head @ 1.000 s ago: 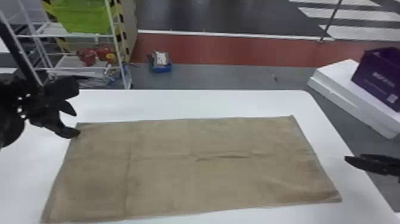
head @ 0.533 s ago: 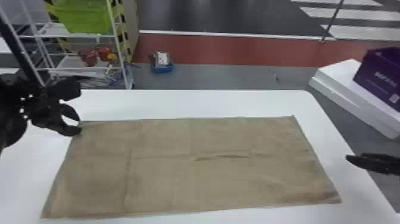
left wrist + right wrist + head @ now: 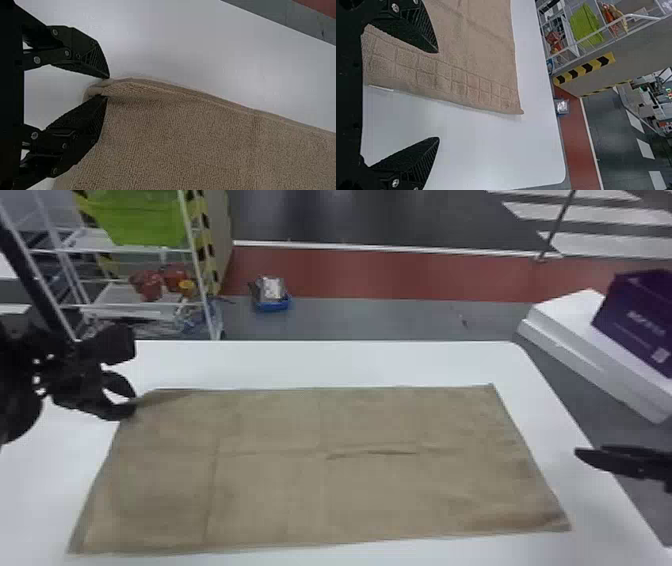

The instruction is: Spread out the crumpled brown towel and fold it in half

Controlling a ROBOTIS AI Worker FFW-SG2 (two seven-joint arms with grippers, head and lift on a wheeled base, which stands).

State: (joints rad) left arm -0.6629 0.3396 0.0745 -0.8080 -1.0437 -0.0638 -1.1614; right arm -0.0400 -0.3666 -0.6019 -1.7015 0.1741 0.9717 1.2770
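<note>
Brown towel (image 3: 370, 495) clamped in L fingers (image 3: 107, 410), R fingers (image 3: 630, 462) apart; R-wrist cam shows grid border (image 3: 461, 89).

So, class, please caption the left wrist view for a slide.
The left gripper pinches a corner of the brown towel on a white table.

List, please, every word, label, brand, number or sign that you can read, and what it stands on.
None can be read well enough to quote.
Purple box: pale lettering and a small pale square on its side, too blurred to read.
Brown towel: no lettering to be seen.
</note>
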